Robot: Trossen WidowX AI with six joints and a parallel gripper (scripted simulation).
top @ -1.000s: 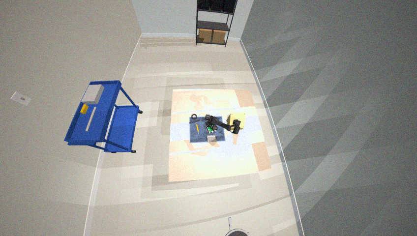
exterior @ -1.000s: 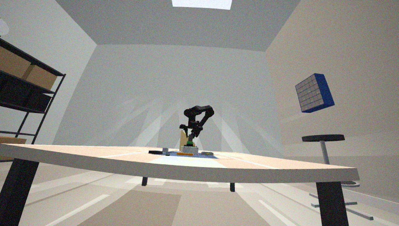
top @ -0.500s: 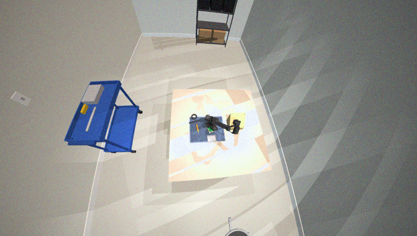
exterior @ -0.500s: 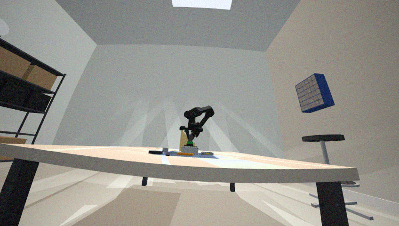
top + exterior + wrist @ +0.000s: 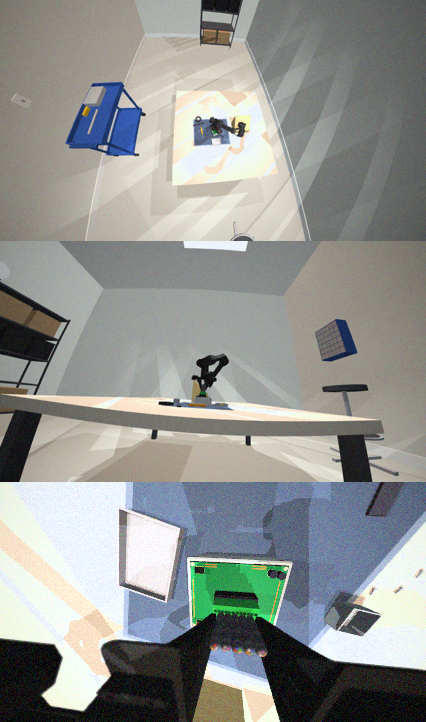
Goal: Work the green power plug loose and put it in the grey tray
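The green power plug (image 5: 236, 610) (image 5: 203, 394) is between my gripper's fingertips, at the black socket on the circuit board. My gripper (image 5: 235, 619) (image 5: 203, 390) points down and is shut on the plug; dark wires with coloured ends run back from it between the fingers. Whether the plug is still seated or slightly raised cannot be told. The green circuit board (image 5: 212, 582) (image 5: 214, 133) sits in a light-rimmed housing. The grey tray (image 5: 120, 547) (image 5: 216, 141) is empty beside the board, left of it in the wrist view. The fingers and wires hide the board's near part.
A blue mat (image 5: 196, 141) lies under board and tray. A small grey open box (image 5: 359, 620) and a dark bar (image 5: 384, 498) (image 5: 198, 124) lie on the other side of the board. A yellow tool (image 5: 201, 131) and a black ring (image 5: 198, 119) are also near.
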